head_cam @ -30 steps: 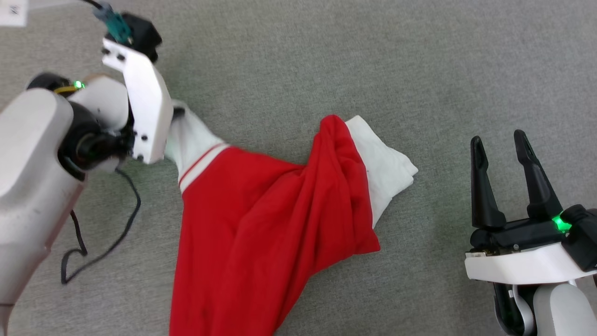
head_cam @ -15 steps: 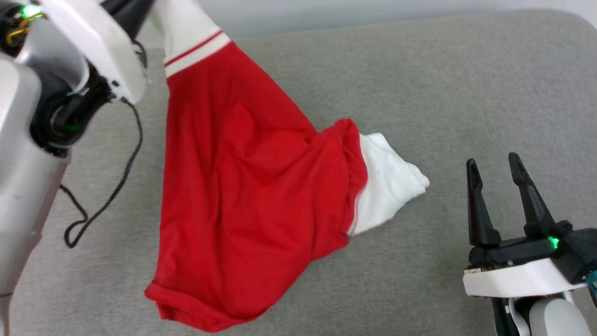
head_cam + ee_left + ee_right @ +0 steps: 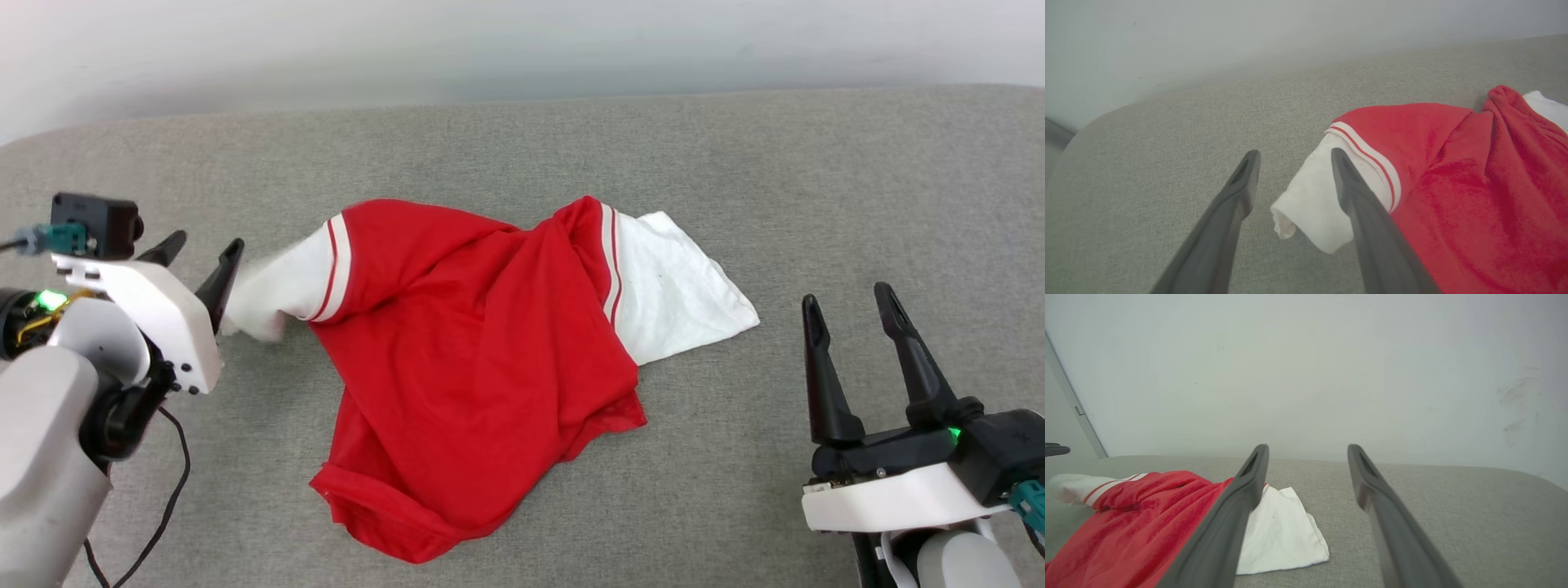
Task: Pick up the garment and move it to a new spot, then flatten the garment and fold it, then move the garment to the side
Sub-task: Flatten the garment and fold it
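Released garment [image 3: 457, 343] now lies crumpled, left tool [image 3: 204, 245] wide beside white sleeve [image 3: 277, 286], right tool [image 3: 845, 296] wide, well apart

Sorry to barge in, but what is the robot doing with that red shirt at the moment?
The robot is working on a red T-shirt with white sleeves, which lies crumpled and unfolded on the grey fabric surface. Its left gripper is open right at the end of one white sleeve and is gripping nothing. The right gripper is open too, off to the other side and clear of the cloth. The shirt is down, but flattening and folding are not yet done.
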